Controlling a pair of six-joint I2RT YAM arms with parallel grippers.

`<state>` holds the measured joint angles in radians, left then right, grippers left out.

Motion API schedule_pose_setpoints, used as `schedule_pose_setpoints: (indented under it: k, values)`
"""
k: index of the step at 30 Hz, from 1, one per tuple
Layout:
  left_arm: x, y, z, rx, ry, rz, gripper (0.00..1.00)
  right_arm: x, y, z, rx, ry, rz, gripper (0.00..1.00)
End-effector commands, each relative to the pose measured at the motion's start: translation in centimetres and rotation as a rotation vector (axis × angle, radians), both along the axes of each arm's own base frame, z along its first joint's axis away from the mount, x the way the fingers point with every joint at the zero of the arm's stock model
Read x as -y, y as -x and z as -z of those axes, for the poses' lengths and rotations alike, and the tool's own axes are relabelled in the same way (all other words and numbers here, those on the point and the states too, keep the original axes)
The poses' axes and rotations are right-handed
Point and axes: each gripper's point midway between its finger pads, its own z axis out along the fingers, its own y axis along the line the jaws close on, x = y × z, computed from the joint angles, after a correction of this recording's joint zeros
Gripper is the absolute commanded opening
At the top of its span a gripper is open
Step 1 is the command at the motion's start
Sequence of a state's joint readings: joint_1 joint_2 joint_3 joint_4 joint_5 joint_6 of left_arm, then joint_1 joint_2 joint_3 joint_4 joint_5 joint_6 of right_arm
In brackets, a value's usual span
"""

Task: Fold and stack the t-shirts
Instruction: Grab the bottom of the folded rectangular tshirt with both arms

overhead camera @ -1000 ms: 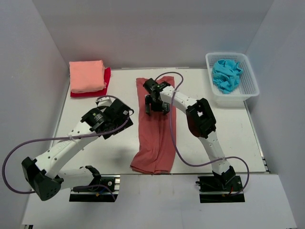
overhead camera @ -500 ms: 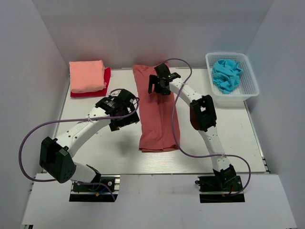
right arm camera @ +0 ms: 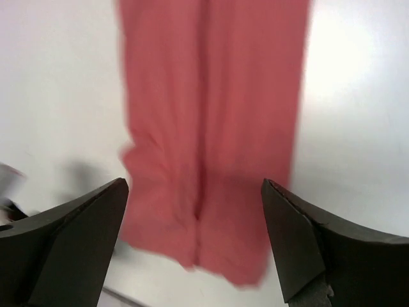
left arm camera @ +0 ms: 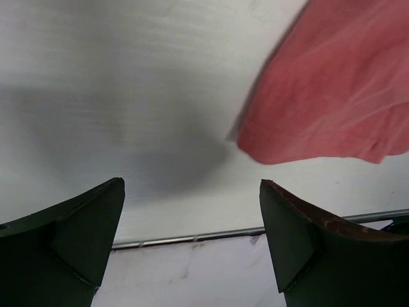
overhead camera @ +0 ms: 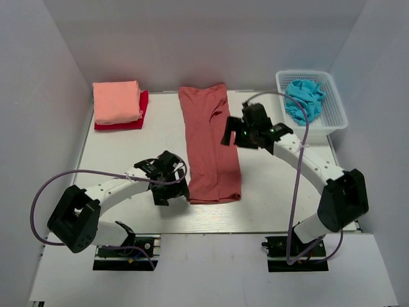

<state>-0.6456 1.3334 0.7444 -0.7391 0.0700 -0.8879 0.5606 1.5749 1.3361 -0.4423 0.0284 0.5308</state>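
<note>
The dusty brick-red t-shirt (overhead camera: 209, 144) lies as a long narrow strip down the middle of the table; it also shows in the right wrist view (right arm camera: 211, 128), and its near corner in the left wrist view (left arm camera: 332, 109). A salmon-pink folded t-shirt (overhead camera: 116, 101) lies on a bright red folded one (overhead camera: 142, 109) at the back left. My left gripper (overhead camera: 171, 192) is open and empty, low beside the strip's near left corner. My right gripper (overhead camera: 235, 133) is open and empty, above the strip's right edge.
A white mesh basket (overhead camera: 332, 118) with crumpled blue cloth (overhead camera: 304, 99) stands at the back right. The table's near edge rail (left arm camera: 192, 239) runs just under my left gripper. Grey walls close in the table on three sides.
My right gripper rose from above the shirt's far end and drew back to the right. My left gripper swung down toward the near edge beside the shirt's near corner. The shirt lies flat.
</note>
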Motion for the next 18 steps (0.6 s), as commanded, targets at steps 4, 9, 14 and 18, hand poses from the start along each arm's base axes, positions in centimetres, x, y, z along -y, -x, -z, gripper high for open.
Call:
schedule_pose_setpoints:
  k: [4,9,14,18]
  values:
    - [4.5,-3.3,-1.9,0.188,0.182,0.065,0.93,6.0,9.6,9.1,-0.311,0.135,0.048,0.90]
    - [5.5,-3.2,-0.4,0.181,0.187,0.101,0.80,6.8,13.6,11.8,-0.444,0.122,0.036,0.90]
    - [6.0,-2.2,0.9,0.146,0.177,0.134,0.65,6.9,14.9,14.5,-0.541,0.147,0.017,0.85]
    - [6.1,-1.6,2.1,0.104,0.135,0.151,0.56,6.1,15.2,15.0,-0.573,0.116,-0.007,0.74]
